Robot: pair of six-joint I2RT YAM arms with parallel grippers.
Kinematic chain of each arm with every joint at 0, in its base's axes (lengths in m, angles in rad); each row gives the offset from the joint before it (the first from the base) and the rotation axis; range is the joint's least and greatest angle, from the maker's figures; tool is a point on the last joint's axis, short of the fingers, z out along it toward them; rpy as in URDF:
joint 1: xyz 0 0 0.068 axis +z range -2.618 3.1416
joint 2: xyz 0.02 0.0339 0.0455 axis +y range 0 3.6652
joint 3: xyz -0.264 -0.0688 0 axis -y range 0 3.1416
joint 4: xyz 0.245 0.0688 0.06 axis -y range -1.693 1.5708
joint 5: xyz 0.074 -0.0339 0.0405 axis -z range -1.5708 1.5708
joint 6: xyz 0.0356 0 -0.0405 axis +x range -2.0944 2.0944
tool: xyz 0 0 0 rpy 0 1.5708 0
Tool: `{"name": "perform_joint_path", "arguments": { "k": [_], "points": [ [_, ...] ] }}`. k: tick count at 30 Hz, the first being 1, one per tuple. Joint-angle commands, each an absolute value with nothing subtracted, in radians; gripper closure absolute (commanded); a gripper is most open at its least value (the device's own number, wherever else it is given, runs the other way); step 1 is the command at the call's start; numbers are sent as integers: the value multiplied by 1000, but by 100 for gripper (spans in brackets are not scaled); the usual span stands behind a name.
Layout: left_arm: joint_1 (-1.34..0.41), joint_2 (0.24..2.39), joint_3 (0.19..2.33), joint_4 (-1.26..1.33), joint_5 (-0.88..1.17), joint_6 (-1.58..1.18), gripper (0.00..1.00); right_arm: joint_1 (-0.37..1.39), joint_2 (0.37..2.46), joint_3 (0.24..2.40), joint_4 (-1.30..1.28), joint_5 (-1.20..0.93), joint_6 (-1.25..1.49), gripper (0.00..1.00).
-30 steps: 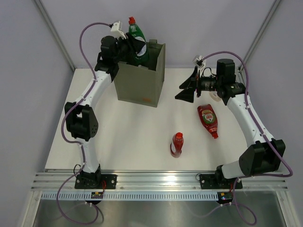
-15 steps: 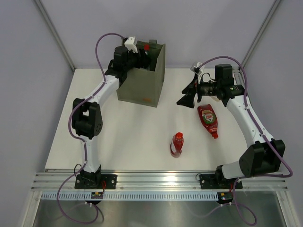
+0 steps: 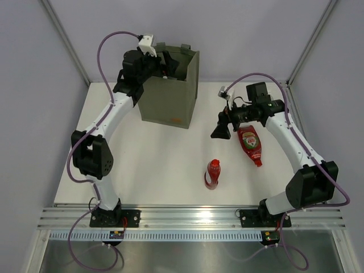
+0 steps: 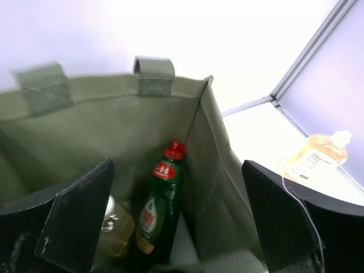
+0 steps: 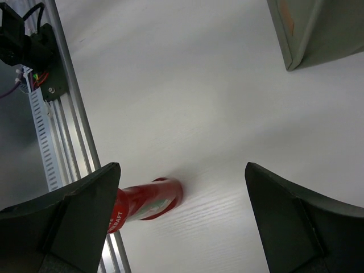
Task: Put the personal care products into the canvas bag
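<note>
Now that the green bottle (image 4: 162, 210) has dropped from the left fingers (image 4: 74, 216) into the canvas bag (image 3: 170, 105), both pairs stand apart, empty. The right fingers (image 5: 296, 222) hover by the standing red bottle (image 3: 250, 145), the likely next pick.

The canvas bag (image 4: 102, 119) is rough woven cloth, dull and not shiny, and its handles (image 4: 154, 75) are a thicker woven strap. The green bottle (image 4: 159, 210) inside it is smooth shiny plastic, and so is the red bottle (image 5: 145, 202) on the table (image 5: 187, 102), which is white and dull with a faint grain like wood. The rail (image 5: 65, 131) at the table's edge is grey ribbed metal with a soft shine.
</note>
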State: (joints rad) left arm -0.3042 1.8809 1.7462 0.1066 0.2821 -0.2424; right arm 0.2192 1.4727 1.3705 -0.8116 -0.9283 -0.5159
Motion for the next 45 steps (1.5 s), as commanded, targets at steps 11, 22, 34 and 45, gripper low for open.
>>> {"name": "perform_joint_path", "arguments": {
  "k": [11,22,34,45],
  "points": [
    [-244,1202,1300,-89,144,-113,1,630,1470,1480,-959,-306,-304,0],
    [-245,634,738,-187,118,-262,1,818,1693,1653,-1178,70,-112,1],
    [-245,336,601,-325,84,-311,1,841,1902,1703,-1434,45,-77,1],
    [-245,319,563,-322,92,-331,1,841,1971,1669,-1503,-11,-135,1]
  ]
}}
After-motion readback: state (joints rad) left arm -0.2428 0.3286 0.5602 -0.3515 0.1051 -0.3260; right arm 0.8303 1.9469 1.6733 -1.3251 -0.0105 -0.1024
